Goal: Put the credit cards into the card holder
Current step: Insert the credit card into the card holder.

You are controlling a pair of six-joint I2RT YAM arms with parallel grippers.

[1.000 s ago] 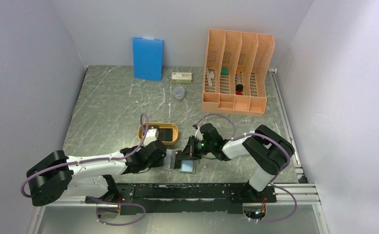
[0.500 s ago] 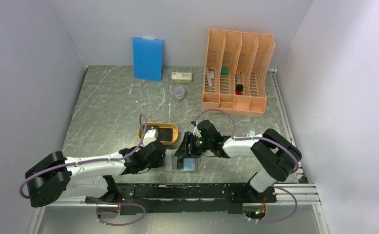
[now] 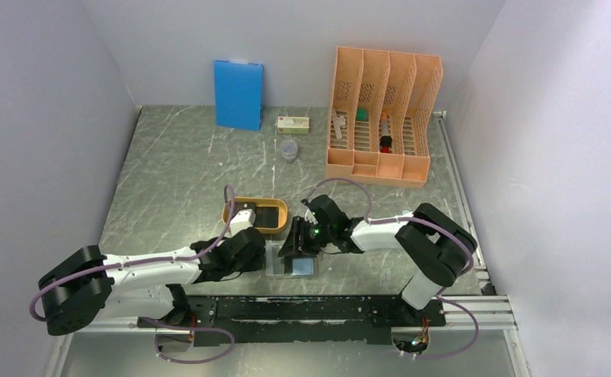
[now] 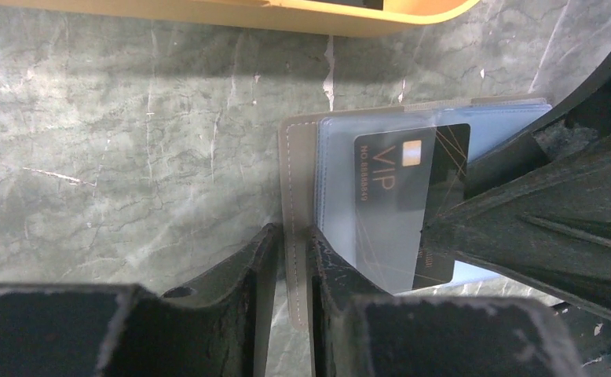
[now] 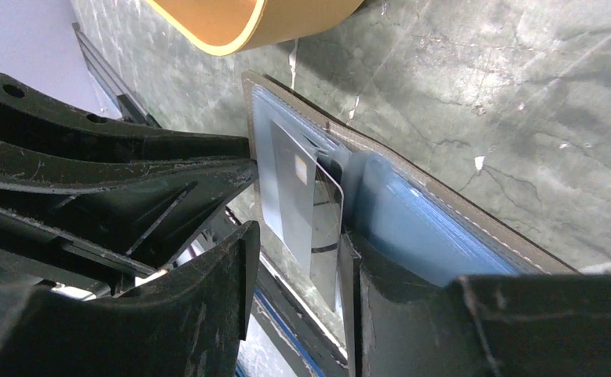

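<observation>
The card holder [image 3: 293, 265] lies open on the table near the front edge, grey outside with pale blue pockets. My left gripper [image 4: 290, 236] is shut on its grey left flap [image 4: 294, 173]. A black credit card marked VIP [image 4: 400, 196] sits partly inside a blue pocket, its right end sticking out. My right gripper [image 5: 298, 236] is open around that end; the card [image 5: 306, 204] leans by the right finger, over the holder [image 5: 420, 220]. In the top view the left gripper [image 3: 265, 255] and right gripper [image 3: 294, 245] meet over the holder. Another dark card [image 3: 269, 214] lies in the orange tray.
The shallow orange tray [image 3: 280, 228] stands just behind the holder, with a dark card [image 3: 243, 218] in it. At the back are a blue board [image 3: 238, 94], a small box [image 3: 293, 123], a clear cup [image 3: 288, 149] and an orange file rack [image 3: 382, 114].
My right gripper has opened partway, still over the holder. The left gripper has stayed on the flap.
</observation>
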